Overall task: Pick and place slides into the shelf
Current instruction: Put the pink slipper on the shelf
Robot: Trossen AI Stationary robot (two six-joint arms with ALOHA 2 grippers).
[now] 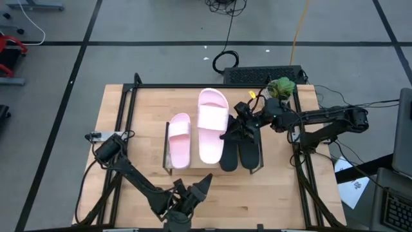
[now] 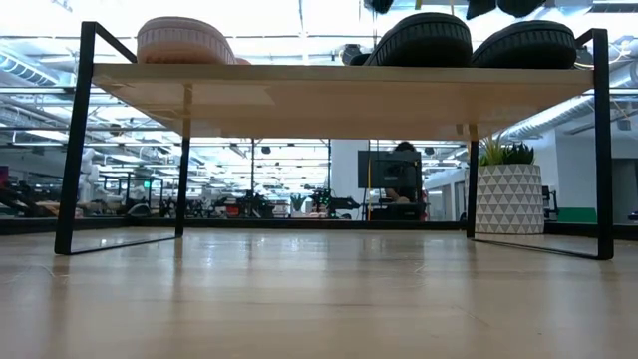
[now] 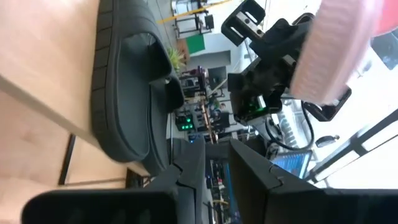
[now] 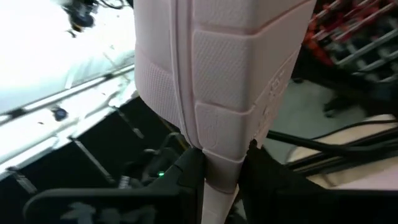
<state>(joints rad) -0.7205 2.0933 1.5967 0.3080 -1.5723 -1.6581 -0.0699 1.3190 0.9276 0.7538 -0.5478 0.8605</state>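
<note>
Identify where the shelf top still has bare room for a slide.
The shelf is bare right of the small pink slide. Rightward there is room under the pink slide in the right gripper, then the black slides.

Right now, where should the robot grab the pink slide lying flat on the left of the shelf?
Probably its broad strap, pinched from above, coming from the left. This slide lies sole down, so the strap arches up. Its left is free; the other pink slide, held by the right gripper, crowds its right. The left gripper waits nearby, nearly closed.
</note>
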